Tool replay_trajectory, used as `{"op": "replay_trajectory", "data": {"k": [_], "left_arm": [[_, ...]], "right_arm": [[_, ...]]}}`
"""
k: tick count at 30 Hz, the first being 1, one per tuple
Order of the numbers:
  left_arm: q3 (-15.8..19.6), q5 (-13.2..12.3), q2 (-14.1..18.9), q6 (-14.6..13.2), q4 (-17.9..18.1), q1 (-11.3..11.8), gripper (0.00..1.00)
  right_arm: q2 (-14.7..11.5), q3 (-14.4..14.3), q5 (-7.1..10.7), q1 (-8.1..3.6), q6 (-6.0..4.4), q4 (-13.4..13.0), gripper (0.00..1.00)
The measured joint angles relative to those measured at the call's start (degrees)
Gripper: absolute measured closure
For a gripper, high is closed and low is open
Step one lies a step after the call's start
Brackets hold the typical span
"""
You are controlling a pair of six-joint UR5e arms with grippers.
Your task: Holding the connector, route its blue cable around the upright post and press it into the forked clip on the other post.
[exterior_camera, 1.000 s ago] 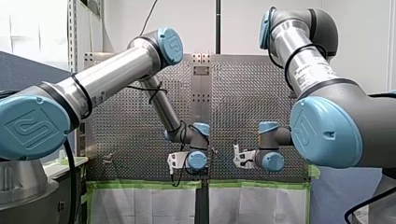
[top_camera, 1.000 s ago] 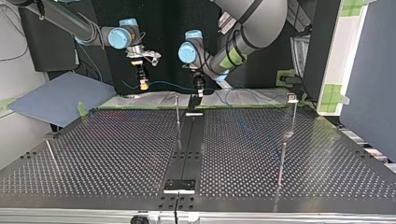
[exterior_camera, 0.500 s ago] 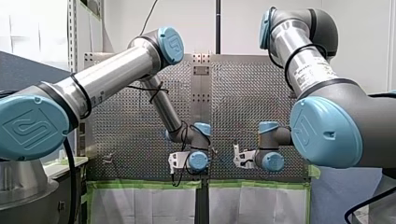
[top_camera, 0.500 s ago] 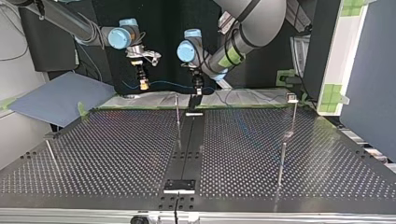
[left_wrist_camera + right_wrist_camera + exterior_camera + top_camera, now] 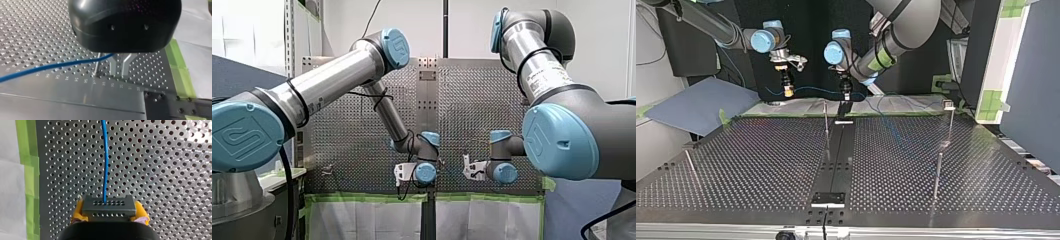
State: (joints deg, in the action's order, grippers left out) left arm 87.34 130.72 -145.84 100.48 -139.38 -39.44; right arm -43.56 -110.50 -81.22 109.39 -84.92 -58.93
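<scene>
In the right wrist view my right gripper (image 5: 109,216) has its yellow pads shut on the grey connector (image 5: 109,206), and the blue cable (image 5: 105,160) runs straight ahead from it. At the top view's far edge my right gripper (image 5: 786,90) hangs above the table. The blue cable (image 5: 816,91) sags across to my left gripper (image 5: 846,96). In the left wrist view the metal fingers (image 5: 113,67) of my left gripper (image 5: 117,73) stand close together on the blue cable (image 5: 55,65), beside a thin upright post (image 5: 97,65). The forked clip (image 5: 948,104) tops a post at the top view's right.
The perforated table (image 5: 761,165) carries a slim upright post (image 5: 826,120) near the middle, a shorter post (image 5: 937,175) at the right and a leaning post (image 5: 691,165) at the left. Green tape (image 5: 786,114) edges the far side. A black strip (image 5: 838,150) runs down the centre.
My left arm's wrist has shifted slightly toward the top view's left, taking the cable with it. The right gripper has stayed where it was with the connector.
</scene>
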Motion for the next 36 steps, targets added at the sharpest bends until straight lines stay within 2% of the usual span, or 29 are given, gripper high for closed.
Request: {"op": "replay_trajectory", "data": {"k": [7, 13, 27, 36], "left_arm": [[-0.01, -0.49, 0.01, -1.89, 0.07, -0.23, 0.87], [-0.24, -1.25, 0.0, -1.94, 0.13, -0.26, 0.87], [-2.64, -3.52, 0.0, 0.2, -0.53, -0.24, 0.87], [-3.05, -5.61, -0.01, 2.52, -0.66, -0.2, 0.87]], "right_arm": [[0.0, 0.1, -0.05, -0.23, -0.34, -0.61, 1.0], [0.01, 0.67, 0.06, -0.52, -0.74, -0.53, 1.0], [0.09, 2.1, 0.08, -1.28, -0.96, 0.82, 1.0], [0.15, 2.53, 0.09, -2.27, -1.3, 0.91, 1.0]]}}
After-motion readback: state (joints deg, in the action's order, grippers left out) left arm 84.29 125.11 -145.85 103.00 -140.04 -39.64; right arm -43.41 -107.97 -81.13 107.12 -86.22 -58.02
